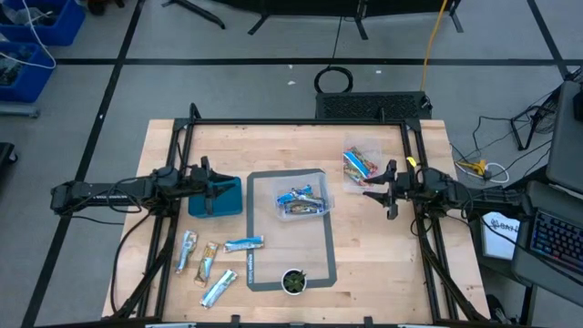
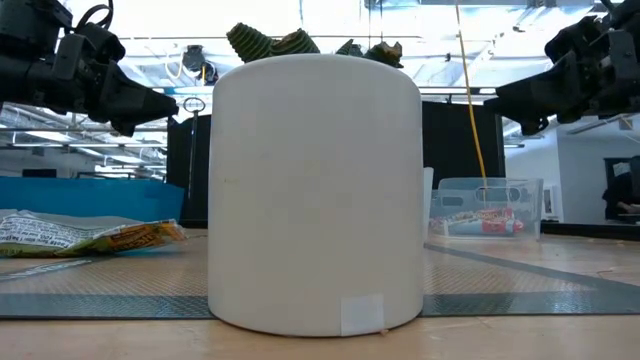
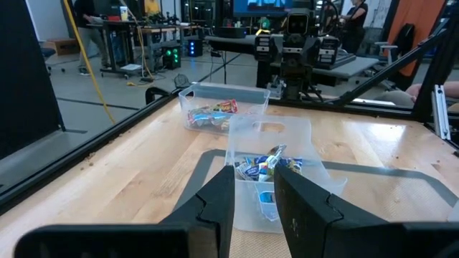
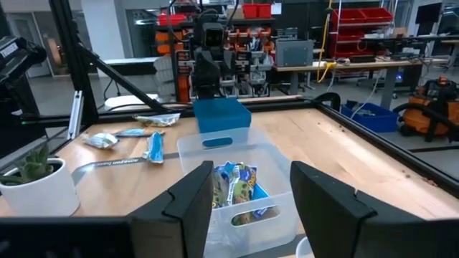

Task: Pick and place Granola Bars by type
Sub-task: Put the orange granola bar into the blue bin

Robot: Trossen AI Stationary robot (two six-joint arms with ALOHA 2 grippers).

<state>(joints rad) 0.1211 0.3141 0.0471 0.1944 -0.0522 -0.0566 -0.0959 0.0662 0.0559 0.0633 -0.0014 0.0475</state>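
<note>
Granola bars are split across three spots. Four loose ones (image 1: 211, 262), silvery/tan plus one blue, are scattered on the worktop (image 1: 383, 264) near its front left corner, three just off the left edge of the grey mat (image 1: 321, 239) and one lying across it. A bunch of blue ones (image 1: 303, 199) is piled in the clear bin (image 1: 282, 185) sitting on the mat's back half. Blue-and-orange-red ones (image 1: 359, 163) are in a second clear bin (image 1: 364, 179) to the right, off the mat. A blue bin (image 1: 217, 197) is parked just left of the mat; what's inside can't really be made out from above.

The left gripper (image 1: 202, 180) is held out level from the left side, right at the blue bin, jaws slightly parted with nothing between them. The right gripper (image 1: 386, 189) is stretched in level from the right, just beside the second clear bin, jaws partly open and empty. A small plant in a white pot (image 1: 293, 281) is set at the mat's front edge.
</note>
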